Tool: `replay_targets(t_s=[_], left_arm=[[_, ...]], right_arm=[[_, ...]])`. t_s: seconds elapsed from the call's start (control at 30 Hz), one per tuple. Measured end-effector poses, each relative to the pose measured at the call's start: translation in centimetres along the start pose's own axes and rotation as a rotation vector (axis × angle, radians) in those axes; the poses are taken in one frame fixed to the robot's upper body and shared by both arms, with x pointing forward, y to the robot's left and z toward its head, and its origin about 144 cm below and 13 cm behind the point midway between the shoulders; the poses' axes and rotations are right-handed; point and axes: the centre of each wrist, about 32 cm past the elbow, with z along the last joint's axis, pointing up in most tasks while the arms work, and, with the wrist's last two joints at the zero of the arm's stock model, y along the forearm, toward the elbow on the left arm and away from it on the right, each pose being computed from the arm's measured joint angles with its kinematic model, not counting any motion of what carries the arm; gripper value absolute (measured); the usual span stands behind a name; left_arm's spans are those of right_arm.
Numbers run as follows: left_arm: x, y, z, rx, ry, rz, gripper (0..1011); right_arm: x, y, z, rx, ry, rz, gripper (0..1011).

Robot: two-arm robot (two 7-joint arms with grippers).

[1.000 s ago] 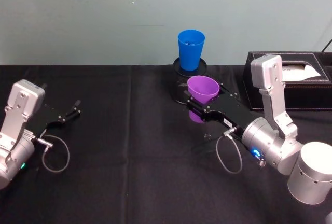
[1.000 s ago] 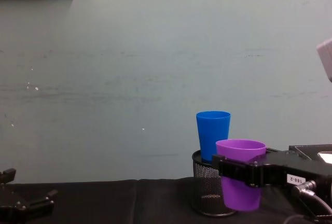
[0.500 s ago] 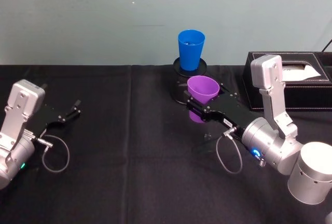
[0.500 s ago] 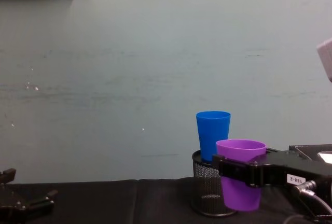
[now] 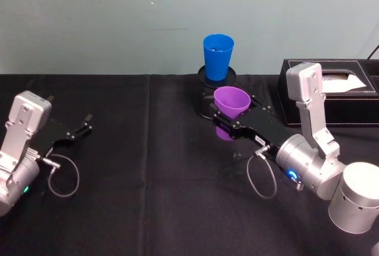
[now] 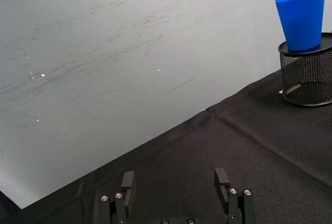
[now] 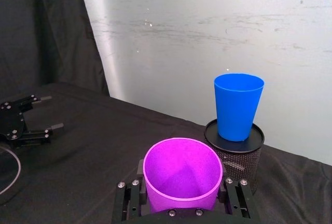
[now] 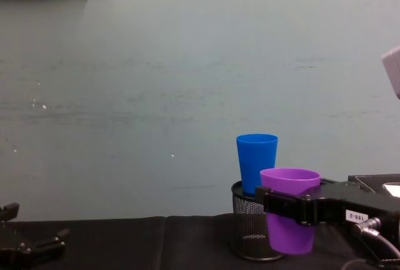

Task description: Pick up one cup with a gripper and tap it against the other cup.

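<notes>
Purple tumbler (image 5: 231,103) upright, clamped in right gripper (image 5: 228,125), near blue tumbler (image 5: 217,56), not touching. Blue tumbler atop mesh pen holder (image 8: 250,232). Left gripper (image 5: 80,128) at table's (image 5: 148,167) left, fingers (image 6: 127,181) apart.

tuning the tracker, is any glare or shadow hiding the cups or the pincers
Head view: purple cup in the right pincer and blue cup evenly lit, no glare; left pincer blends into the black cloth. Right wrist view: bright wall, both cups plain.
</notes>
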Motion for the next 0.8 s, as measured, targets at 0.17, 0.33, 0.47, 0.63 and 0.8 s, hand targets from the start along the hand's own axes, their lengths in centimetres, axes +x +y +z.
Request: replay_targets(t_s=[0.17, 0.33, 0.47, 0.63, 0.8], left_arm=[[0.0, 0.0, 0.0, 0.0, 0.0, 0.0, 1000], [0.0, 0.0, 0.0, 0.0, 0.0, 0.0, 1000], [0.0, 0.0, 0.0, 0.0, 0.0, 0.0, 1000], [0.0, 0.0, 0.0, 0.0, 0.0, 0.0, 1000], [0.0, 0.0, 0.0, 0.0, 0.0, 0.0, 1000]], right_arm=[[0.0, 0.0, 0.0, 0.0, 0.0, 0.0, 734], [0.0, 0.0, 0.0, 0.0, 0.0, 0.0, 734], [0.0, 0.0, 0.0, 0.0, 0.0, 0.0, 734], [0.0, 0.0, 0.0, 0.0, 0.0, 0.0, 734], [0.0, 0.0, 0.0, 0.0, 0.0, 0.0, 734]])
